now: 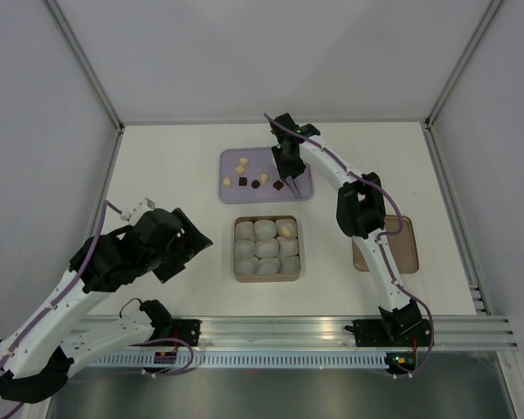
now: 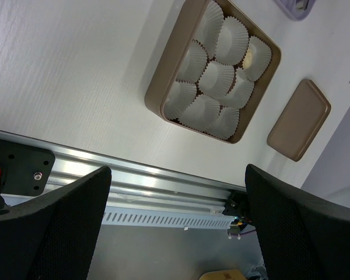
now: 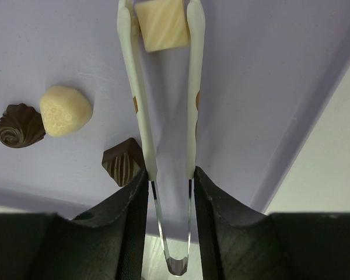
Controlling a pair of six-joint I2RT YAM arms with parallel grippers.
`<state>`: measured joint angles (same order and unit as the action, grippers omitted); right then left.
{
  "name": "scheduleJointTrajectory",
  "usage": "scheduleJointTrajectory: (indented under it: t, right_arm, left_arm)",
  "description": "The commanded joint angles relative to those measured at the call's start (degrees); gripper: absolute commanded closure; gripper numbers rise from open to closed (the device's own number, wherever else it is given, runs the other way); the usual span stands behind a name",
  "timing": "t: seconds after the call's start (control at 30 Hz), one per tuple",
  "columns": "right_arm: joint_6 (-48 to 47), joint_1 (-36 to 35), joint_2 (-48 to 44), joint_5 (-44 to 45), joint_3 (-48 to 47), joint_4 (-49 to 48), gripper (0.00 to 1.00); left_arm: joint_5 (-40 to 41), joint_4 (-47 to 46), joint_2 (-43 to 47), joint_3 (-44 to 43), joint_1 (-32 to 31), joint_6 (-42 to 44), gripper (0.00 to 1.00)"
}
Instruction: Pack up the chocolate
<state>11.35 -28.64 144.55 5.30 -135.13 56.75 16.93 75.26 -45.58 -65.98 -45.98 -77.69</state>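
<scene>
Right gripper (image 3: 169,195): closed on the tongs (image 3: 135,105), which are pinched from both sides between the two black fingers.
Square cream chocolate (image 3: 162,24): caught between the two tong tips, at the purple tray (image 3: 256,81); whether it is lifted off the tray cannot be told.
Other chocolate on the tray: a round cream piece (image 3: 65,111) is seen just beside a dark swirl piece (image 3: 20,125); a dark striped piece (image 3: 122,166) is tucked right against the left tong arm.
Packed chocolate (image 1: 286,230): one cream piece is laid in the far right paper cup of the brown box (image 1: 301,253).
Paper cups (image 2: 217,79): nine white cups are set in three rows inside the box.
Purple tray: placed just behind the box, apart from it.
Brown lid (image 1: 403,249): laid flat on the table (image 2: 76,70) to the right of the box, partly hidden by the right arm.
Left gripper (image 2: 178,198): opened wide, with nothing held, and seen above the table to the left of the box.
</scene>
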Motion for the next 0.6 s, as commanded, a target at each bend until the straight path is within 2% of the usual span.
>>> scheduleJointTrajectory:
  t: [0.0, 0.23, 0.57]
  right_arm:
    - [0.25, 0.17, -1.29, -0.47, -0.48, -0.59, 0.69]
    - [0.07, 0.25, -6.11, -1.51, 2.14, -1.11, 0.76]
    - [-0.37, 0.25, -14.47, -0.82, 11.73, -4.63, 0.78]
  left_arm:
    - [0.12, -1.08, 0.32, -0.03, 0.19, -1.32, 0.00]
    - [-0.32, -1.17, 0.41, 0.15, 0.19, -1.41, 0.00]
    - [-1.63, -1.70, 0.41, 1.29, 0.19, -1.50, 0.00]
